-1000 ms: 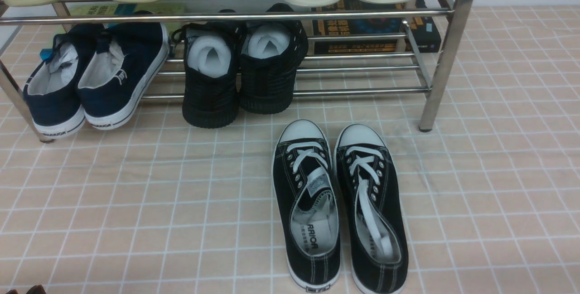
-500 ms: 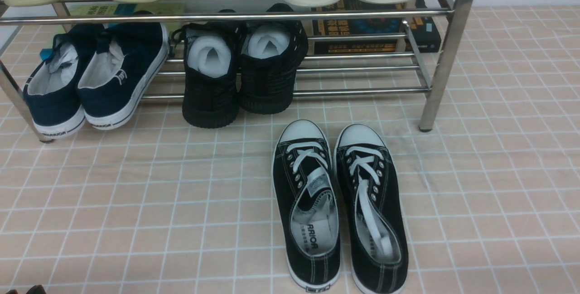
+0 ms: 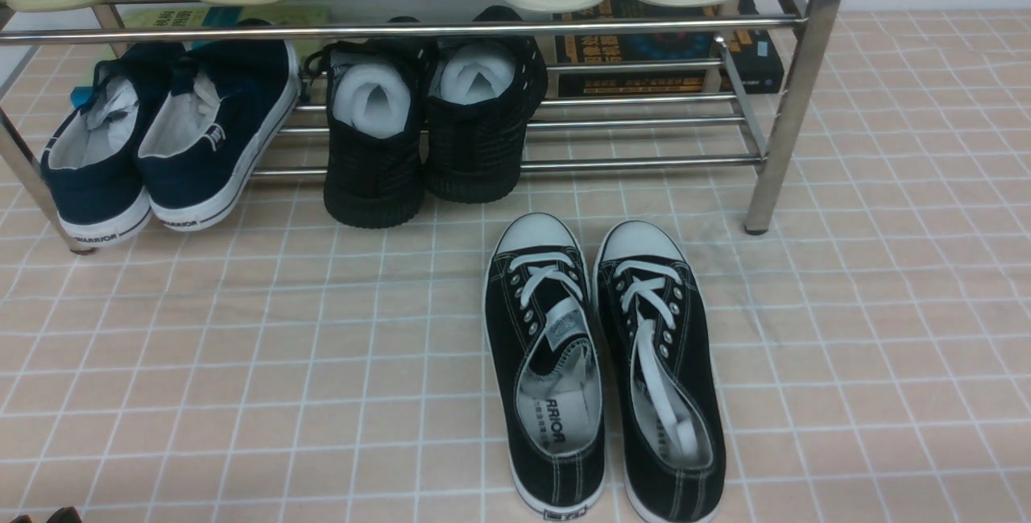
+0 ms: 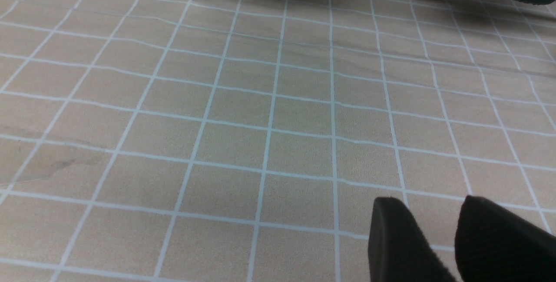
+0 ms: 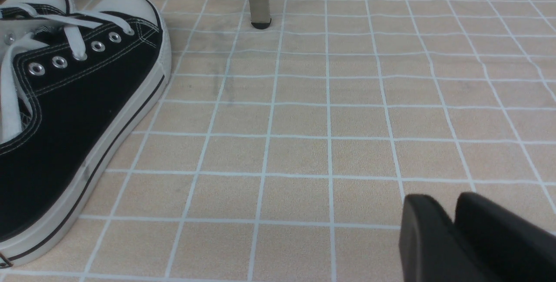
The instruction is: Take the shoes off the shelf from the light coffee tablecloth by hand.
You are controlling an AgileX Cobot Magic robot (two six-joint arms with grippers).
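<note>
I saw nothing changed since earlier: the shoes [image 3: 602, 370] sat on the light coffee tablecloth [image 3: 242, 362], at six o'clock from the shelf [image 3: 793, 64]. The left gripper [image 4: 451, 238] stood slightly parted and empty, the right gripper [image 5: 454, 234] nearly closed and empty.

You see the shoes [image 3: 604, 370] lying side by side on the cloth [image 3: 242, 362], off the shelf [image 3: 785, 104] and just in front of its right half. They are black canvas low-tops with white laces, white toe caps, white-edged soles and white stitching. Both stand upright on their soles, toes toward the shelf, heels toward you, nearly touching each other. The shelf is shiny chrome tube with horizontal bars and upright legs standing on the cloth, a light beige sheet with a white grid.
</note>
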